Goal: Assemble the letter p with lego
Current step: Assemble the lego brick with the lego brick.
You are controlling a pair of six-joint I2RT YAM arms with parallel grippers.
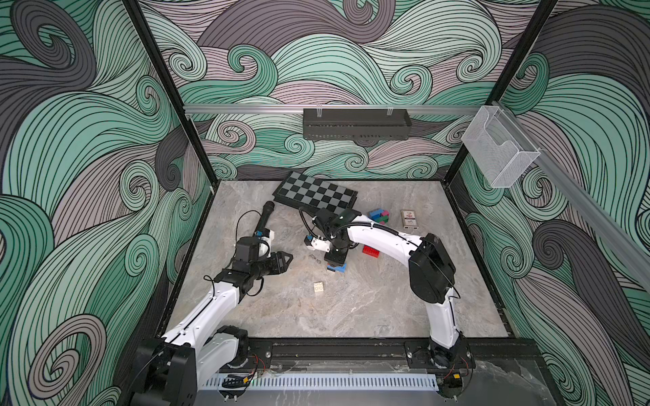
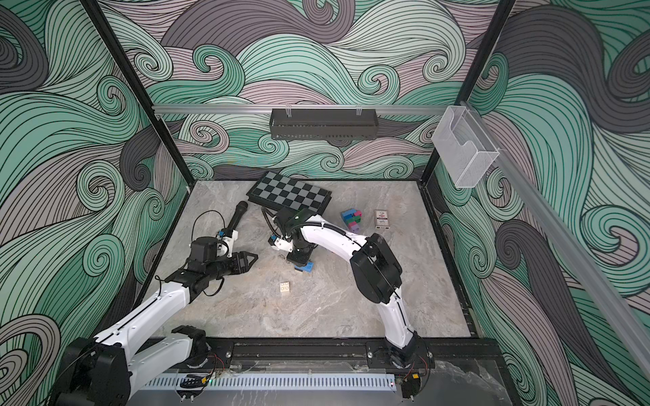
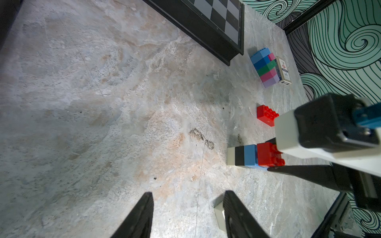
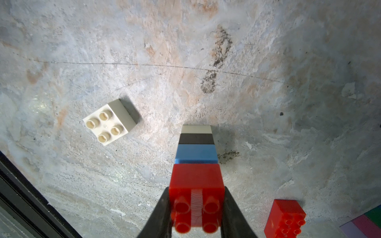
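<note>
A stack of lego (image 4: 196, 156) stands upright, cream at the bottom, then black, blue and red. My right gripper (image 4: 196, 206) is shut on its red top brick (image 3: 266, 154) from above. Whether the cream end touches the table I cannot tell. In both top views mostly the blue part (image 1: 337, 269) (image 2: 305, 269) shows under the gripper. A loose cream brick (image 1: 319, 287) (image 4: 110, 123) lies studs up nearby. A loose red brick (image 1: 370, 250) (image 3: 266, 114) sits beside the right arm. My left gripper (image 1: 286, 260) (image 3: 188, 197) hangs open and empty to the stack's left.
A joined cluster of blue, green, pink and lilac bricks (image 1: 379, 217) (image 3: 265, 68) lies at the back right, beside a card box (image 1: 408, 218). A checkered board (image 1: 314, 193) sits at the back. A black microphone (image 1: 263, 218) lies by the left arm.
</note>
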